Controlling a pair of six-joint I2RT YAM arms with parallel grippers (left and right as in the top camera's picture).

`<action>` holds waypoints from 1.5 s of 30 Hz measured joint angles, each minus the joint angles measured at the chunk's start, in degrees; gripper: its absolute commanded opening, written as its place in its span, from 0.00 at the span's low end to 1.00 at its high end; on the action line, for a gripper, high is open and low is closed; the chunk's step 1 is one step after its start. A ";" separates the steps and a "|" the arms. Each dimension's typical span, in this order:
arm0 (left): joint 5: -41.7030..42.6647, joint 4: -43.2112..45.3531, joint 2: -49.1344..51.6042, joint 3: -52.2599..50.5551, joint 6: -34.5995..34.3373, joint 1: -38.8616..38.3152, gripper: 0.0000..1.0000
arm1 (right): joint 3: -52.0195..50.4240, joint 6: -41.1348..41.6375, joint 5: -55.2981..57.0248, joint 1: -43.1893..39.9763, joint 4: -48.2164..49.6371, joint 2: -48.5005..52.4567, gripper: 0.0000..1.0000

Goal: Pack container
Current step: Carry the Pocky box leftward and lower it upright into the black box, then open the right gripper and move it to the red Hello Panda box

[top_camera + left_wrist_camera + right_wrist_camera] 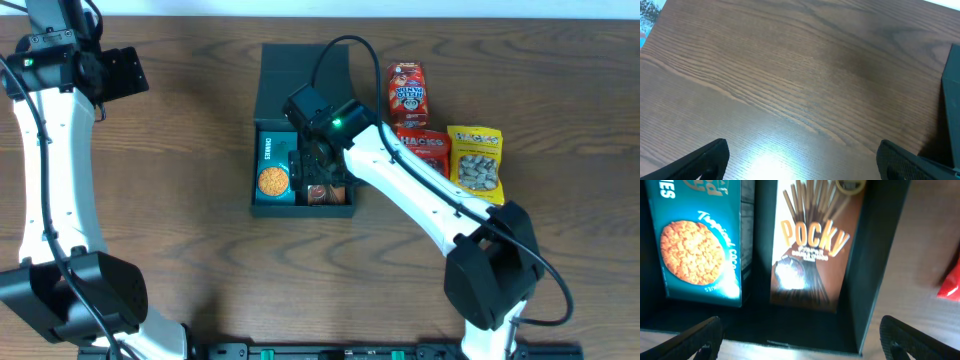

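Note:
The dark teal-black container [270, 85] stands open at the table's middle, its lid flap raised at the back. Inside lie a teal cookie box with an orange cookie picture [273, 168] on the left and a brown Pocky box [322, 194] on the right; both show in the right wrist view, the cookie box [700, 245] and the Pocky box [812, 250]. My right gripper [800, 337] is open and empty, hovering over the container [875, 270]. My left gripper [802, 160] is open and empty over bare wood at the far left; the container's edge [952, 100] shows at its right.
To the right of the container lie a red snack bag [407, 92], a red snack packet [424, 148] and a yellow nut packet [476, 162]. The red packet's corner shows in the right wrist view [951, 282]. The right arm's cable arcs over the container.

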 measured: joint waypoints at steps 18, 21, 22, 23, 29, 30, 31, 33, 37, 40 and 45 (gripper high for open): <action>0.00 -0.42 0.00 0.00 -0.02 0.00 0.95 | 3.76 -22.49 5.09 -26.27 23.19 1.25 0.99; 0.02 -0.98 0.00 0.00 0.00 0.00 0.95 | 3.78 -23.91 5.38 -29.57 26.43 3.87 0.99; 0.02 -1.05 0.00 0.00 0.00 0.00 0.95 | 3.78 -24.59 5.38 -30.32 27.63 5.11 0.99; 0.02 -1.14 0.00 0.00 0.00 0.00 0.95 | 3.78 -25.40 5.35 -30.88 28.72 6.60 0.99; 0.02 -1.18 0.00 0.02 -0.04 0.00 0.95 | 3.78 -28.00 5.09 -30.95 31.52 13.46 0.99; 0.02 -1.18 0.00 0.00 -0.07 0.00 0.95 | 3.78 -28.28 4.90 -30.82 31.98 14.29 0.99; 0.02 -1.18 0.00 0.00 -0.11 0.00 0.95 | 3.78 -28.46 4.87 -30.71 32.17 14.73 0.99; 0.02 -1.22 0.00 0.00 -0.31 0.00 0.95 | 3.78 -28.68 4.85 -30.47 32.79 15.30 0.99; 0.02 -1.20 0.00 0.00 -0.94 0.00 0.95 | 3.78 -28.85 4.85 -30.21 32.94 16.41 0.99; 0.02 -1.22 0.00 0.02 -1.16 0.00 0.95 | 3.78 -29.09 4.83 -29.86 32.96 17.68 0.99; 0.02 -1.20 0.00 0.00 -1.33 0.00 0.95 | 3.78 -29.33 4.79 -29.77 33.35 18.40 0.99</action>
